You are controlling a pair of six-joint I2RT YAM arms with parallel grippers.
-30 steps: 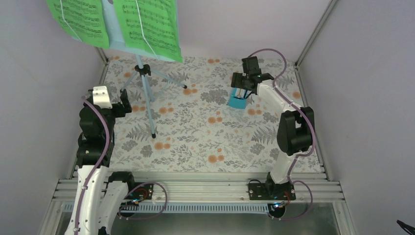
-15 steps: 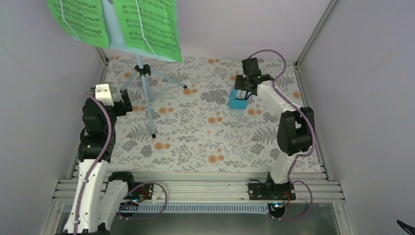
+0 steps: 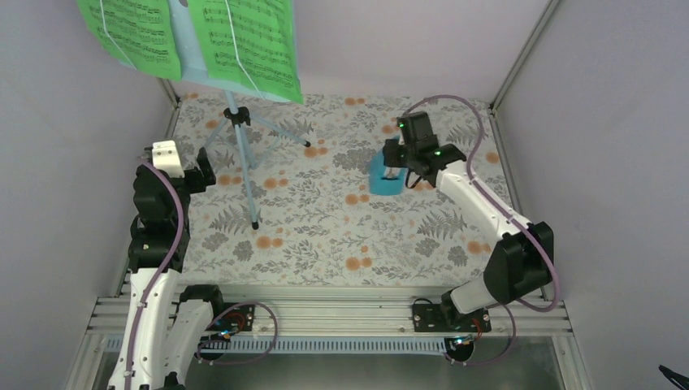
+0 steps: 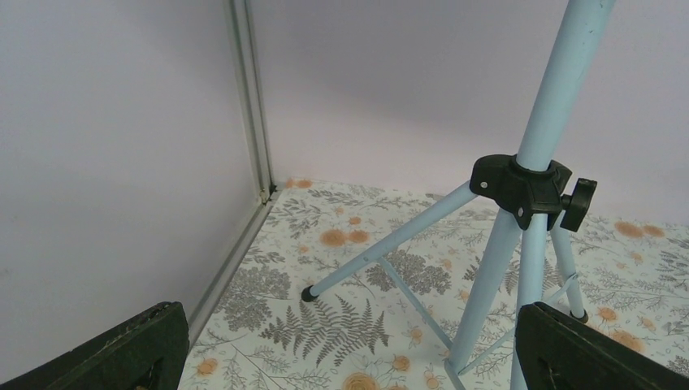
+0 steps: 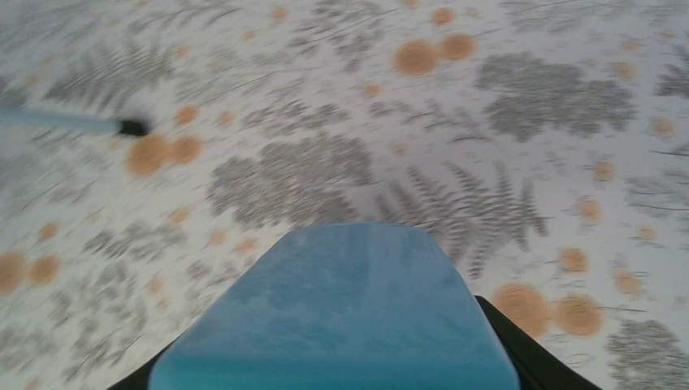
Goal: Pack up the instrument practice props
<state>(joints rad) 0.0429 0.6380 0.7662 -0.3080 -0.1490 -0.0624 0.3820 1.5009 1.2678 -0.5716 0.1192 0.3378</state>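
The pale blue tripod music stand [image 3: 241, 154] stands at the back left, its desk holding two bright green sheet-music pages [image 3: 248, 45]. My left gripper [image 3: 203, 173] is open and empty, just left of the stand's legs; in the left wrist view the stand's pole and black collar [image 4: 528, 187] rise between and beyond my spread fingers [image 4: 122, 349]. My right gripper [image 3: 396, 166] is shut on the small blue metronome [image 3: 382, 179] and holds it over the mat at the back right. In the right wrist view the metronome [image 5: 341, 317] fills the bottom, its white face hidden.
The flowered mat [image 3: 325, 227] covers the table inside pale walls with aluminium corner posts [image 3: 520, 57]. The stand's three legs spread across the back-left part; one leg tip [image 5: 130, 127] shows in the right wrist view. An aluminium rail [image 3: 325, 313] runs along the near edge.
My right gripper has closed on the metronome and carried it a little left and nearer, with the right arm's elbow swinging out to the right. My left gripper has barely shifted.
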